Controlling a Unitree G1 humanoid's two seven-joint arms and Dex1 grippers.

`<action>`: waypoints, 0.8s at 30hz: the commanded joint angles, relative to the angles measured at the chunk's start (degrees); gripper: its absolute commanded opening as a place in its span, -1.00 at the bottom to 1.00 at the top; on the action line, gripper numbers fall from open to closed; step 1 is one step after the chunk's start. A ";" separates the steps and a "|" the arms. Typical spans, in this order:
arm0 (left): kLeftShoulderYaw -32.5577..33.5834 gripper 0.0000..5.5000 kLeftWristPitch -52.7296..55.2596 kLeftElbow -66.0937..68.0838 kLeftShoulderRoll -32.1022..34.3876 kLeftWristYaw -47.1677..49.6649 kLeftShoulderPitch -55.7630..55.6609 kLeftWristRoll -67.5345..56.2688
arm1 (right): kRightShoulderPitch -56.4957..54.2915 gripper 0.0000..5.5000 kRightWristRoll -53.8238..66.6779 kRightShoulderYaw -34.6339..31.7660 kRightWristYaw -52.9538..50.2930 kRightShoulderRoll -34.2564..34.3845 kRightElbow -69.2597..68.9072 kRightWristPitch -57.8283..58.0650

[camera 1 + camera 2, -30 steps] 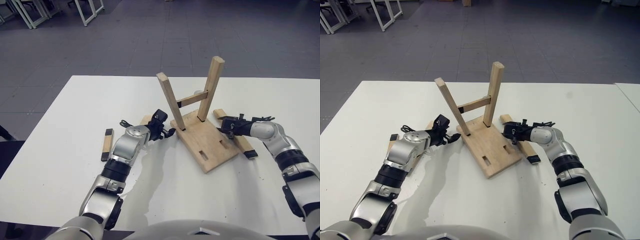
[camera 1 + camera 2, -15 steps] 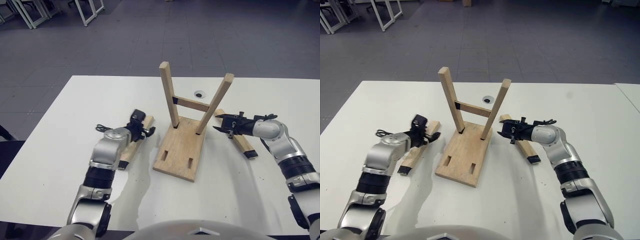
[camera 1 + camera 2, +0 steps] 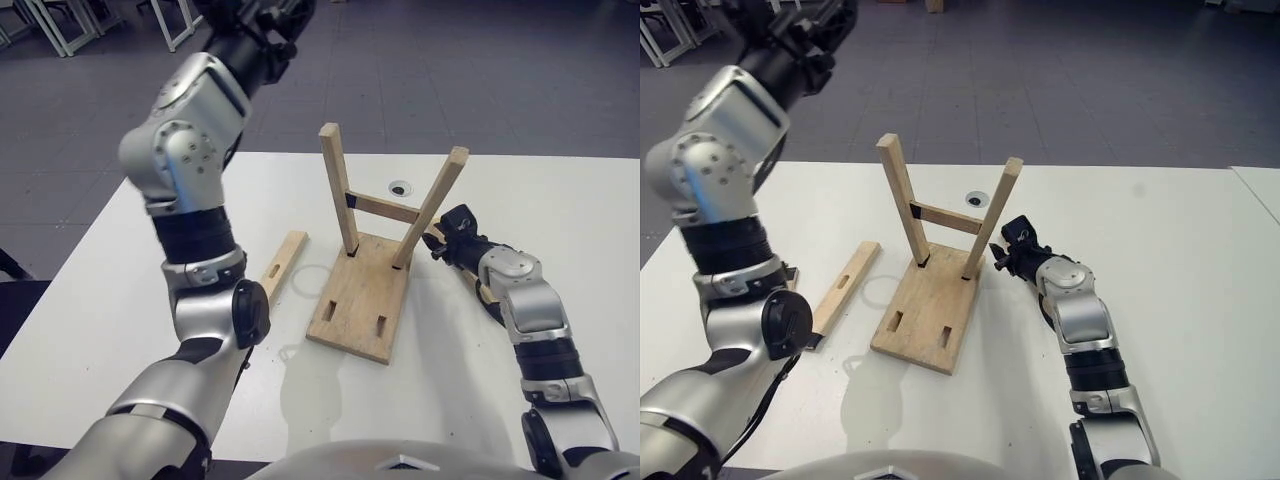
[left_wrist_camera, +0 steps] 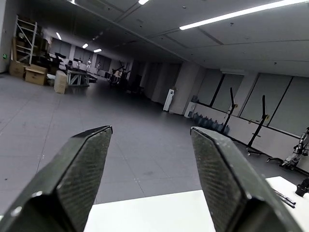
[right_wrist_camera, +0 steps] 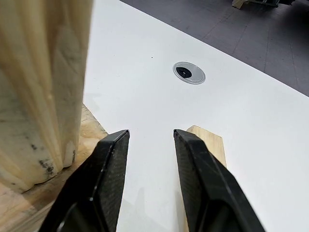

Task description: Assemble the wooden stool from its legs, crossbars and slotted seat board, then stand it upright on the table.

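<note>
1. The seat board [image 3: 352, 320] lies flat on the table [image 3: 560, 200]. Two legs [image 3: 338, 190] stand in its far slots, joined by a crossbar [image 3: 383, 207]; the two near slots are empty.
2. The right gripper [image 5: 150, 135] hangs low beside the right standing leg, its fingers [image 5: 108, 179] apart and holding nothing.
3. A loose leg [image 5: 208, 141] lies flat just ahead of these fingers, a little to one side. Its long axis runs back toward the robot, along the right forearm.
4. The left gripper [image 4: 150, 133] is raised high above the table, fingers wide apart, so I judge the right arm is nearer to this leg.
5. A second loose leg [image 3: 283, 262] lies left of the board.
</note>
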 commanded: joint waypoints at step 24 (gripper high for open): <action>-6.10 0.10 -28.45 27.29 1.17 -9.59 -11.22 6.63 | 3.47 -0.38 0.54 5.73 0.21 -2.84 -6.91 3.34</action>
